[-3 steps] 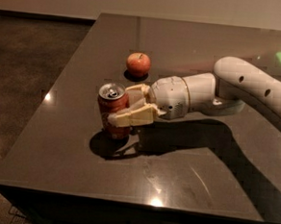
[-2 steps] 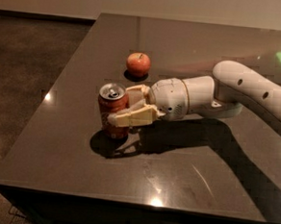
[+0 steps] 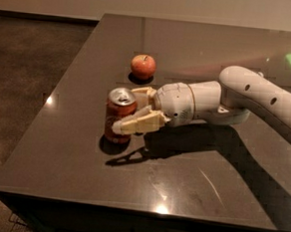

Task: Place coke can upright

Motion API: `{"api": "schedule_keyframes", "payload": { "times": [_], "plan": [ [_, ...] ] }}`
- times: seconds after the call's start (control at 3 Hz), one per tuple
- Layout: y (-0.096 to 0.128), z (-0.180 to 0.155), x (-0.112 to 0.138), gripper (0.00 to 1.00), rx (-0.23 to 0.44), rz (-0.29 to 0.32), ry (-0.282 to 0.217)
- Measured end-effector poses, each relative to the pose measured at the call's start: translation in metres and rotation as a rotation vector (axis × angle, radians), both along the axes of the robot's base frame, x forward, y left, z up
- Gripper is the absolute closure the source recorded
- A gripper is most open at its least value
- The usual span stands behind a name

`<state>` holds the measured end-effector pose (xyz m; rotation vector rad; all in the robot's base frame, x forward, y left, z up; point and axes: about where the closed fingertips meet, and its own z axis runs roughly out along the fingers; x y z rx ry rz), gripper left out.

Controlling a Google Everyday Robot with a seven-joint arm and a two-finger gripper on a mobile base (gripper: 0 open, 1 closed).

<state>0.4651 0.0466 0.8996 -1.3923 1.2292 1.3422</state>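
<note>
While the coke can (image 3: pixel 114 115) stands upright on the left part of the dark desk (image 3: pixel 205 192), the gripper (image 3: pixel 125 110) is around it from the right, its jaws wide open. An apple (image 3: pixel 143 66) sits close behind.

Red apple (image 3: pixel 143 66) upright on dark glossy table (image 3: pixel 81 173), near, beyond tool (image 3: pixel 123 111); brown floor (image 3: pixel 28 80) left.
</note>
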Motion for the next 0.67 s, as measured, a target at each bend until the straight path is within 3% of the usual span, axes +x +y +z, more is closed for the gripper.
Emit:
{"api": "schedule_keyframes", "payload": {
  "times": [0.67],
  "plan": [
    [0.0012, 0.0005, -0.0006, 0.00, 0.000, 0.002, -0.001]
  ]
}}
